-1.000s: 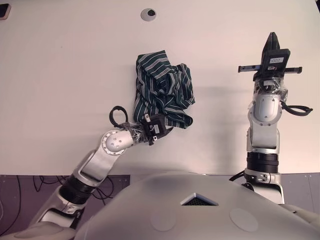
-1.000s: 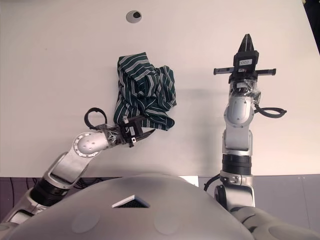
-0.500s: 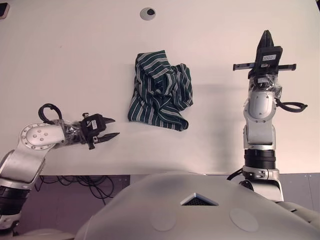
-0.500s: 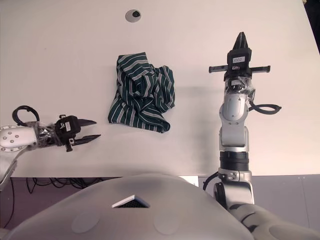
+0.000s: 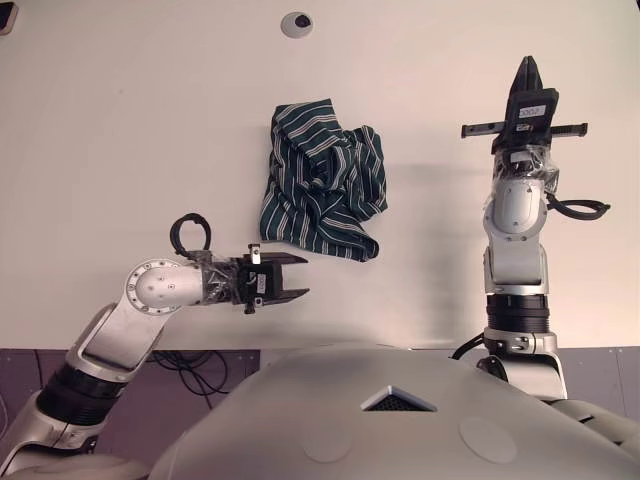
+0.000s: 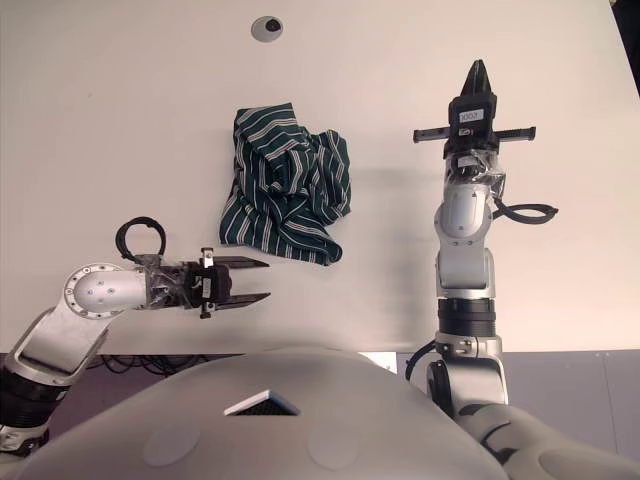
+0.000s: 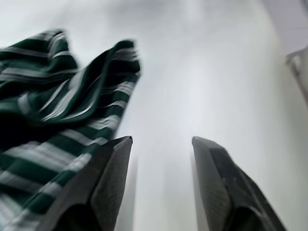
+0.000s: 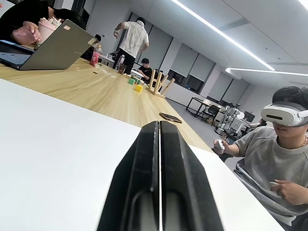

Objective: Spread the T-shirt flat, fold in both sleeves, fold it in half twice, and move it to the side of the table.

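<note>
A dark green T-shirt [image 5: 322,182] with white stripes lies crumpled in a heap at the middle of the white table [image 5: 120,150]. My left gripper [image 5: 298,276] hovers open just in front of the shirt's near left corner, its fingers pointing right with nothing between them. In the left wrist view the striped T-shirt [image 7: 53,115] lies beside one finger [image 7: 108,185]. My right gripper [image 5: 526,70] stands to the right of the shirt, well apart from it, pointing away from me with its fingers [image 8: 159,183] pressed together and empty.
A small round grey fitting [image 5: 296,27] sits in the table at the far side, beyond the shirt. The table's near edge runs just below my left gripper. Bare table surface lies left of the shirt and between the shirt and my right arm.
My left gripper moved away from the shirt's near edge, swung far left, and has come back open beside the shirt. The shirt's near hem shifted a little. My right gripper crept slightly farther away.
</note>
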